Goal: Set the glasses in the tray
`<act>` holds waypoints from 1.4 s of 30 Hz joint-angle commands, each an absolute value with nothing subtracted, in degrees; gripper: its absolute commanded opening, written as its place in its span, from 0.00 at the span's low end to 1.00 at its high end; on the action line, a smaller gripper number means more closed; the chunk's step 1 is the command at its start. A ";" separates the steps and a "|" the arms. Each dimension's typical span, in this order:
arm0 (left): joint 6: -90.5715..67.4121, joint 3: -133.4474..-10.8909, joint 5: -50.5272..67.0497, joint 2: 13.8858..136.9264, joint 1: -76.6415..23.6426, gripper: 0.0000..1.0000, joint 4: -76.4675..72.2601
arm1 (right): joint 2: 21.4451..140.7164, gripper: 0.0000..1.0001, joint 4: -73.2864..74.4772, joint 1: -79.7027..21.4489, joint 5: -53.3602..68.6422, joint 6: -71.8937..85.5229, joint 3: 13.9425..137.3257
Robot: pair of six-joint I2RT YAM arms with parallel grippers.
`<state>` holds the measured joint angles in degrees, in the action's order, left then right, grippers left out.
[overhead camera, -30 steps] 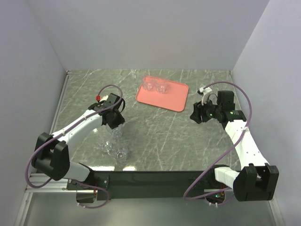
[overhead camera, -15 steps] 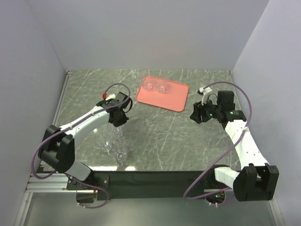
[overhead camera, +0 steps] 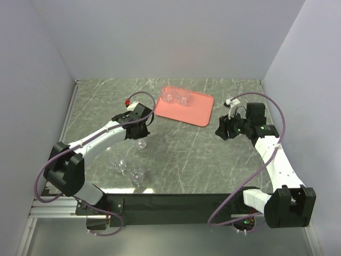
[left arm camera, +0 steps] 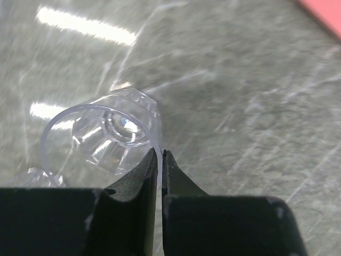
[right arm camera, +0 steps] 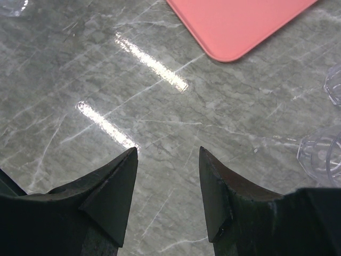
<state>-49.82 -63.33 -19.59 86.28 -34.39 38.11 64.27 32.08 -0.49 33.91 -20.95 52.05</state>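
Glass (left arm camera: pixel 114 136) rim clamped between left pincer (left arm camera: pixel 160 160) tips, apparently off table (left arm camera: pixel 256 106); right pincer (right arm camera: pixel 168 160) agape.

Plain white walls (overhead camera: pixel 160 37) enclose a grey-green marbled table (overhead camera: pixel 181 154).

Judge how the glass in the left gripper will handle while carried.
Likely slippery: the left gripper pinches the glass only by its smooth rim, so it may swing. Probably light: small, thin-walled. Likely breakable if dropped.

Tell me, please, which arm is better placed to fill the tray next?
Left: the left claw is shut on a glass rim, near the tray; the right claw is open and empty.
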 commanded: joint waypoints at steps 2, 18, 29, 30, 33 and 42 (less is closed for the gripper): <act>-37.19 -65.91 -15.65 84.55 -34.72 0.00 25.77 | 63.72 0.57 30.32 -0.18 34.19 -21.71 51.50; -13.98 -95.17 -15.03 109.85 -34.54 0.00 26.81 | 63.81 0.57 30.32 -0.18 34.10 -22.15 51.50; -10.02 -105.81 -14.24 118.47 -34.10 0.00 27.77 | 63.90 0.57 30.41 -0.26 34.36 -22.32 51.50; -9.76 -106.78 -14.15 119.43 -34.01 0.00 27.95 | 63.98 0.57 30.50 -0.18 34.37 -22.32 51.42; -9.32 -108.37 -13.98 121.11 -33.84 0.00 28.04 | 63.98 0.57 30.50 -0.26 34.37 -22.32 51.33; -8.88 -112.06 -13.80 124.36 -33.40 0.01 28.30 | 64.07 0.57 30.41 -0.26 34.19 -22.24 51.42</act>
<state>-10.11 -108.36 -13.80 124.64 -33.74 29.12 64.27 32.08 -0.49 33.89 -21.63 51.94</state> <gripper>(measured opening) 0.096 0.570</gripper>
